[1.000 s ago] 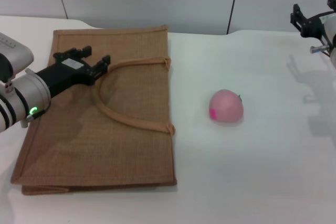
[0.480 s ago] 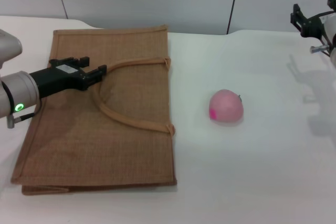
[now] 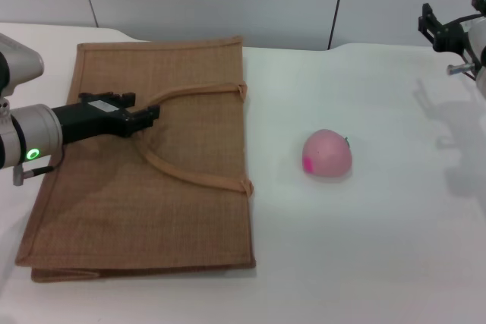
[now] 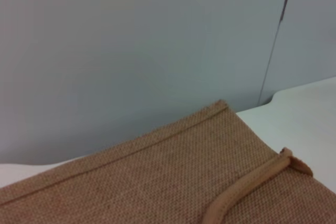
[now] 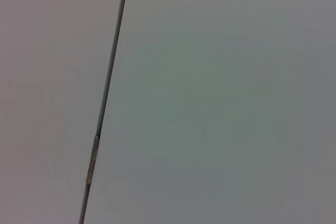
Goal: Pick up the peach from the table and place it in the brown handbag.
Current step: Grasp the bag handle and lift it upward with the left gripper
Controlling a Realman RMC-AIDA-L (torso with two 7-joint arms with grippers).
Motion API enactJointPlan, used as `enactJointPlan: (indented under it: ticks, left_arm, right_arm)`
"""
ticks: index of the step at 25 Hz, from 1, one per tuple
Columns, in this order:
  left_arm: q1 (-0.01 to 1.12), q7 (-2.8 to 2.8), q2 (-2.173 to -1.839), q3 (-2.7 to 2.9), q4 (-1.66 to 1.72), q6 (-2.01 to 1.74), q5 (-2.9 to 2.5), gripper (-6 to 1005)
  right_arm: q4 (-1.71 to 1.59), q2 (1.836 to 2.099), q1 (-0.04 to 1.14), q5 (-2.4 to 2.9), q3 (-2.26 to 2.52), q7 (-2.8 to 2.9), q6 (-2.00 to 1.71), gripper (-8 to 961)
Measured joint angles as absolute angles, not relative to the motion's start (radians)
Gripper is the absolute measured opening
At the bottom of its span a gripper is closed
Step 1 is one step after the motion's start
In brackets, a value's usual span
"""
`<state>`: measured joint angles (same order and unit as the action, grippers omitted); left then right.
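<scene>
Left gripper (image 3: 140,114) hangs low over the bag (image 3: 190,210), just above the bend of the handle (image 3: 199,91), reaching in from the bench's left edge. Its dark fingers look partly open, with nothing between them, though from where I stand I cannot tell for certain how far they are parted. The bag lies flat on the left half of the table (image 3: 364,248), its long side running from the near edge toward the far edge, and one loop handle lies folded across its top face. The left wrist view shows the bag's far corner (image 4: 220,106) and one handle end (image 4: 291,161) against the wall behind.

The peach (image 3: 327,155) sits on the bare table well right of the bag, near the middle of the bench, magenta spot facing the near-left.

The right gripper (image 3: 444,32) is raised by the far right corner, well apart from the peach.
</scene>
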<state>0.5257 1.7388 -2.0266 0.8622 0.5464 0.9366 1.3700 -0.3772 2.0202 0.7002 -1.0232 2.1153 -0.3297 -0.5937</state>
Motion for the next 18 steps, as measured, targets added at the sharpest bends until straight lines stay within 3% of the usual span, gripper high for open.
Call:
enactJointPlan:
  ticks: [18]
  left_arm:
    - [0.529,1.627,-2.028,0.862,0.54,0.901,1.273,565]
  right_arm:
    - [-0.375,2.02,0.703,-1.023,2.115,-0.325,-0.594,815]
